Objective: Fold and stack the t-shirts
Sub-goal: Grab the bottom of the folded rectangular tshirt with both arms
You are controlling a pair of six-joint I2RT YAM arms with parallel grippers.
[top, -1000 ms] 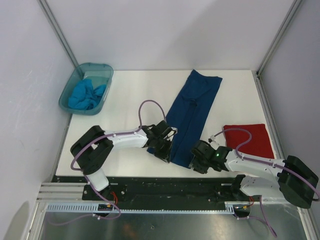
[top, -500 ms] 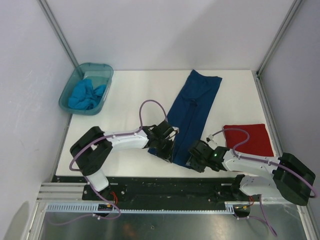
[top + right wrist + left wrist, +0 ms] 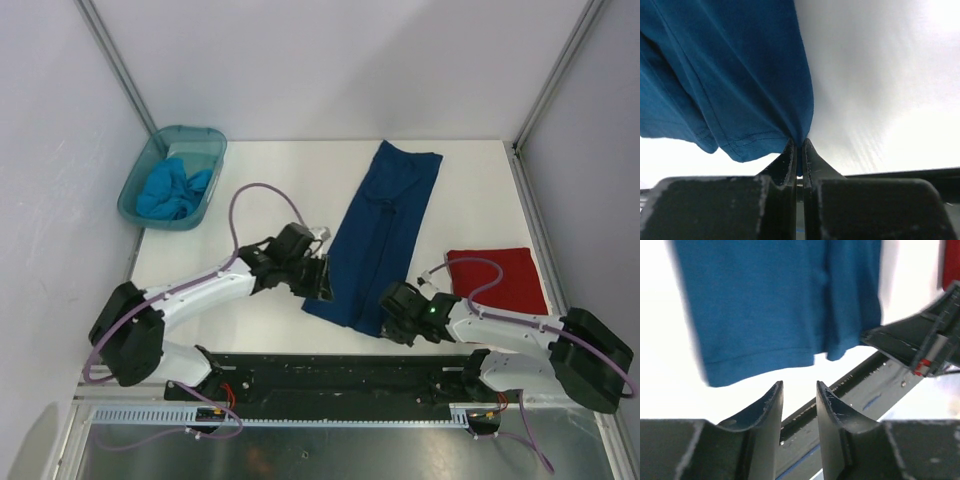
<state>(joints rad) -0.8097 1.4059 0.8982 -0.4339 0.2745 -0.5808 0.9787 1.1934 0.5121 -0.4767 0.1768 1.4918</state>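
Note:
A dark blue t-shirt (image 3: 385, 225), folded into a long strip, lies diagonally across the middle of the white table (image 3: 260, 200). My right gripper (image 3: 390, 320) is shut on the shirt's near right corner; the right wrist view shows the fabric (image 3: 730, 65) pinched between the closed gripper (image 3: 800, 146). My left gripper (image 3: 320, 280) sits just left of the shirt's near hem. It is open and empty (image 3: 799, 390), with the hem (image 3: 780, 305) just ahead of it. A folded red t-shirt (image 3: 497, 280) lies at the right.
A teal bin (image 3: 205, 145) at the far left holds a crumpled light blue shirt (image 3: 172, 190). The table's near edge and black rail (image 3: 330, 365) lie just below both grippers. The right arm (image 3: 920, 345) shows in the left wrist view.
My left arm has swung left and its gripper has come off the shirt's near left edge. My right gripper has just closed on the shirt and barely moved.

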